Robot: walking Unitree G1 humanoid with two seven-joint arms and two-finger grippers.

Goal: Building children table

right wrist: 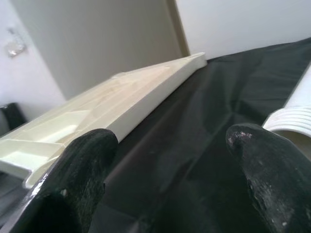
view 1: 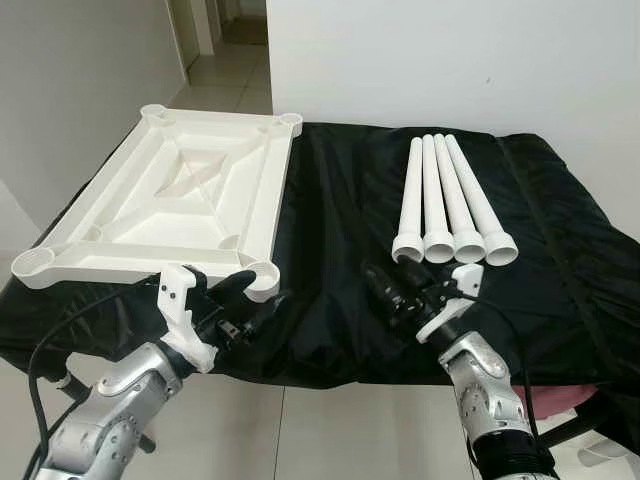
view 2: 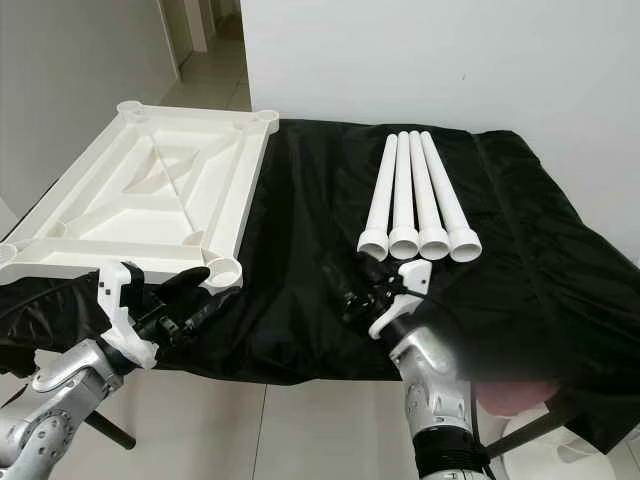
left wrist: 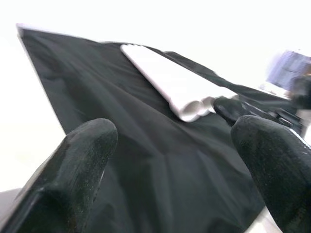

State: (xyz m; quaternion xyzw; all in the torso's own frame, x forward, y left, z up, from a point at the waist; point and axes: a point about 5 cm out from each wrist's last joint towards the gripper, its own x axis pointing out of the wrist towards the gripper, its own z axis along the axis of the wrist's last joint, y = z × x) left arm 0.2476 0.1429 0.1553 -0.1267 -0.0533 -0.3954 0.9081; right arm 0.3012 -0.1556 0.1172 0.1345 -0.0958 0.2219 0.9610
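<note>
Left eye view shows the tabletop, a white moulded panel lying underside up on the left part of the surface, which is draped in black cloth. Its four corner sockets face up, and the near left corner juts past the surface edge. Four white legs lie side by side on the right part, touching each other, their flared open ends toward the robot. Bare cloth lies between them and the tabletop.

The left end effector hovers at the near edge of the surface, just below the tabletop's near right socket, its fingers spread with only cloth between them. The right end effector hovers just short of the legs' near ends, a little to their left, touching none of them; its fingers are also spread and empty.

Behind the surface stand a white wall and, at the left, a tiled corridor.
</note>
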